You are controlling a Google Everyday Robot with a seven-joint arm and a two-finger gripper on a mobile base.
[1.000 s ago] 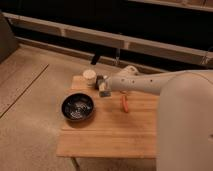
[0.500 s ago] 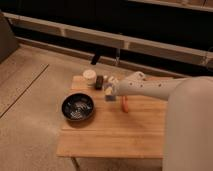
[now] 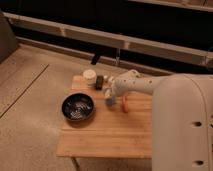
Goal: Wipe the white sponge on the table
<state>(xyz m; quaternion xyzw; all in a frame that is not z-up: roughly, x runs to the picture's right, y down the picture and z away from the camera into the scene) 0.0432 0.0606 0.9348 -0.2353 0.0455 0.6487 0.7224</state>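
Landmark: the black bowl point(image 3: 78, 107), which stands on the left half of the table point(image 3: 105, 137).
Table: a light wooden plank top. It reaches well past the bowl to the right and toward the near edge.
Gripper: the gripper point(image 3: 108, 97) is just right of the bowl and a little farther back. It is low over the wood, at the end of the white arm point(image 3: 137, 85).
Gripper's state: partly shut, pinching the white sponge.
White sponge: a small pale block point(image 3: 108, 102) right at the gripper's tip, just beside the bowl's right rim. It is held in the gripper, at or just above the tabletop.
Orange object: a small orange thing point(image 3: 125, 104) lies on the table right of the bowl, beyond the sponge.
White round container: point(image 3: 89, 77) stands behind the bowl, near the table's far edge.
Dark object: point(image 3: 99, 82) is just right of that container, behind the bowl.
Robot body: a large pale shell point(image 3: 182, 125) fills the view far right of the bowl.
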